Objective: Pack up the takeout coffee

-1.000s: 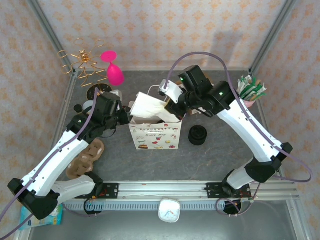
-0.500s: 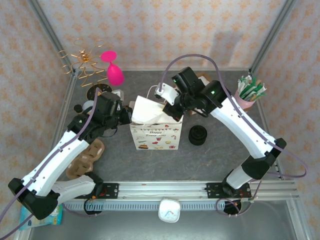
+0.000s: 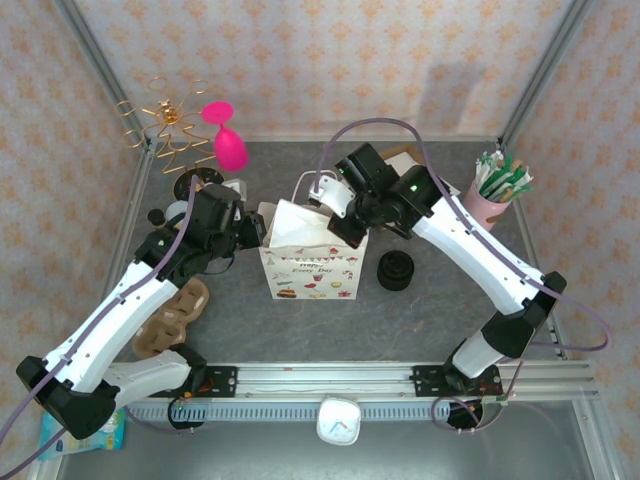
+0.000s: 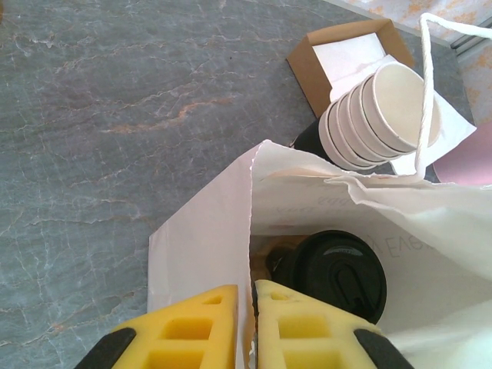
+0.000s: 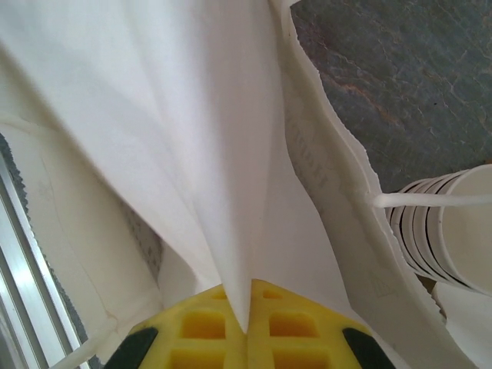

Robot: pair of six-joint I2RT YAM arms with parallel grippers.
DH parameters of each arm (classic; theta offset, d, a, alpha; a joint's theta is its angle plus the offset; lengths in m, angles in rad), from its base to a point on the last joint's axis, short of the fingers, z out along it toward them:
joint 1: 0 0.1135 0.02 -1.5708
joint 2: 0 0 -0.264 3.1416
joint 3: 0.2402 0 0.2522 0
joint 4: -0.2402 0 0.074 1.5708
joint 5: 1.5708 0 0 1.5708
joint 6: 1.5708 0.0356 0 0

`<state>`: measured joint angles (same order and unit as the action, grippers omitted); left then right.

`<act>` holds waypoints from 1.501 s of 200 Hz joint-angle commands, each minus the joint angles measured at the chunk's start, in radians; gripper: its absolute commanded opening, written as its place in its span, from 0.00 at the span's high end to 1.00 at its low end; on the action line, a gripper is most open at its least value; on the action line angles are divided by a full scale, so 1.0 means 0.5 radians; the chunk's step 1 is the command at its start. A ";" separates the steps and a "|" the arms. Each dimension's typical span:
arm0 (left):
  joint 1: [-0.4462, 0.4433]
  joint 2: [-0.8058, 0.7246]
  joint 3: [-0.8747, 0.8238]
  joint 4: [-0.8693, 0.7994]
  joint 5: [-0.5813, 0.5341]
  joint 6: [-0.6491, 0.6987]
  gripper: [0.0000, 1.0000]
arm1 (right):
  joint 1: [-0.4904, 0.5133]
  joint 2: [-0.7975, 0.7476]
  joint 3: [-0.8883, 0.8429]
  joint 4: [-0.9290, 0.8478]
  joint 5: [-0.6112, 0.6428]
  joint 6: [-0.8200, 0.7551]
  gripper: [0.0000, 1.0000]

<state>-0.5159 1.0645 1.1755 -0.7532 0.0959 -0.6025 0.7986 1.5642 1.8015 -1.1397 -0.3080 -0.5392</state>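
The white bag (image 3: 308, 262) stands mid-table, mouth up. The left gripper (image 3: 256, 232) is at its 9 o'clock rim and the right gripper (image 3: 338, 215) at about 1 o'clock.

In the left wrist view, the left gripper (image 4: 247, 298) is clenched on the bag's (image 4: 201, 231) paper edge, with the sheet pinched between the two yellow fingers (image 4: 192, 327). Just past them, down inside the bag, sits the coffee (image 4: 338, 273) – only its round black lid shows, facing up, and the cup under it is hidden. Toward 1 o'clock beyond the bag stands a stack of lidless cups (image 4: 380, 115), with a brown box (image 4: 346, 58) behind it. A white cord handle (image 4: 424, 92) loops across the stack.

In the right wrist view, the right gripper (image 5: 247, 301) is likewise clamped on a white paper sheet going into the bag, and the paper rises straight out from between its fingers. The cups (image 5: 453, 231) show at 3 o'clock.

From above, a stack of black lids (image 3: 395, 270) rests on the table at the bag's 3 o'clock – apart from it.
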 commanded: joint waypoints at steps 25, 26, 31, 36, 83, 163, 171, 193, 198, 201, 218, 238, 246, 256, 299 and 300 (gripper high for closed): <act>0.013 -0.025 0.067 -0.075 -0.105 -0.007 0.81 | 0.075 0.017 0.010 -0.035 0.074 -0.033 0.96; 0.013 -0.025 0.068 -0.079 -0.107 -0.007 0.80 | 0.076 0.017 0.011 -0.034 0.077 -0.033 0.96; 0.011 -0.026 0.079 -0.083 -0.108 -0.004 0.79 | 0.076 0.009 -0.002 -0.029 0.085 -0.032 0.94; 0.013 -0.027 0.086 -0.079 -0.107 -0.003 0.78 | 0.077 0.005 -0.006 -0.026 0.097 -0.029 0.90; 0.012 -0.015 0.139 -0.068 -0.081 0.003 0.76 | 0.078 -0.079 0.030 0.071 0.056 -0.038 0.55; 0.010 0.009 0.373 -0.070 -0.028 0.021 0.73 | -0.196 -0.326 0.123 0.524 0.038 0.500 0.33; 0.007 0.017 0.409 -0.068 -0.026 0.021 0.72 | -0.259 -0.347 0.125 0.536 0.009 0.584 0.33; -0.015 0.048 0.501 -0.044 0.005 0.093 0.72 | -0.384 -0.419 0.057 0.540 0.089 0.804 0.30; -0.024 0.057 0.521 -0.037 0.008 0.097 0.72 | -0.462 -0.434 0.022 0.537 0.111 0.876 0.30; -0.033 0.063 0.532 -0.034 0.009 0.099 0.72 | -0.505 -0.439 0.005 0.537 0.115 0.922 0.30; -0.084 0.107 0.595 0.010 0.012 0.111 0.72 | -0.827 -0.492 -0.147 0.541 0.132 1.224 0.32; -0.153 0.201 0.689 0.059 -0.009 0.161 0.70 | -1.059 -0.559 -0.364 0.582 0.150 1.490 0.31; -0.177 0.238 0.733 0.078 -0.026 0.184 0.70 | -1.144 -0.582 -0.452 0.594 0.174 1.614 0.30; -0.200 0.280 0.759 0.137 -0.035 0.205 0.69 | -1.256 -0.612 -0.596 0.641 0.124 1.749 0.31; -0.226 0.428 0.780 0.368 0.024 0.294 0.68 | -1.399 -0.713 -1.301 1.225 0.170 2.166 0.31; -0.226 0.431 0.782 0.373 0.025 0.297 0.68 | -1.401 -0.713 -1.311 1.237 0.172 2.173 0.30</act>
<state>-0.6224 1.2491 1.5311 -0.6590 0.0944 -0.5083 0.1074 1.2377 1.2594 -0.7097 -0.2573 0.3695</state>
